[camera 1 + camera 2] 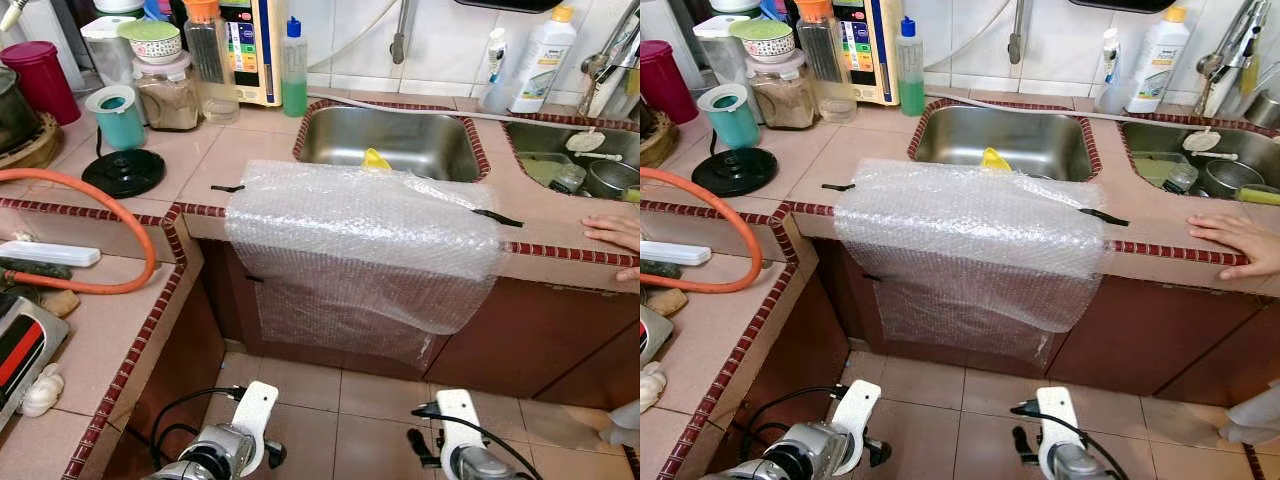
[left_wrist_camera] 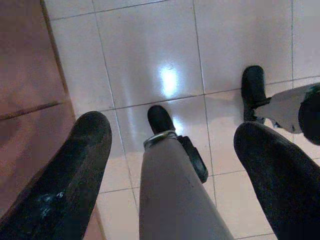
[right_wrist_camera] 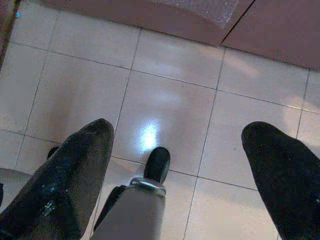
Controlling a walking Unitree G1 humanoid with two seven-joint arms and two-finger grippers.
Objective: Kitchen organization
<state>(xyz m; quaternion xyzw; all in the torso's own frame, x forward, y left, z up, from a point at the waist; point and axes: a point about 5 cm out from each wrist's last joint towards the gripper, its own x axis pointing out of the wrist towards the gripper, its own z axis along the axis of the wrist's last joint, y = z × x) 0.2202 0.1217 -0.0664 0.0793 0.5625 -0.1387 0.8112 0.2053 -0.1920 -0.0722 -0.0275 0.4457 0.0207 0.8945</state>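
Bubble wrap [image 1: 365, 235]: one sheet, draped over the front edge of the tiled tabletop [image 1: 250, 150] just before the left sink [image 1: 390, 140], held by black tape strips at its corners, its lower part hanging down the brown cabinet front.

Left sink: steel basin; a yellow item [image 1: 375, 159] peeks above the wrap at the near rim.

Right sink [image 1: 1200, 160], beside the left sink: holds a metal pot and other dishes.

Behind the left sink: green soap bottle [image 1: 293, 70], white bottle [image 1: 540, 60].

Left of the left sink: teal cup [image 1: 118, 115], black kettle base [image 1: 124, 172], glass jar of brown contents [image 1: 167, 92], orange hose [image 1: 90, 230].

Person's hand [image 1: 1240, 243]: flat on the tabletop, right of the wrap; the right eye view shows more of it.

Left gripper [image 2: 175, 165]: hangs low over the floor tiles [image 2: 150, 50], fingers wide apart, holding nothing; its wrist view shows parts of the robot's arms and grippers.

Right gripper [image 3: 180, 165]: likewise spread wide and empty above the floor; its wrist view takes in the cabinet base and the wrap's lower edge.
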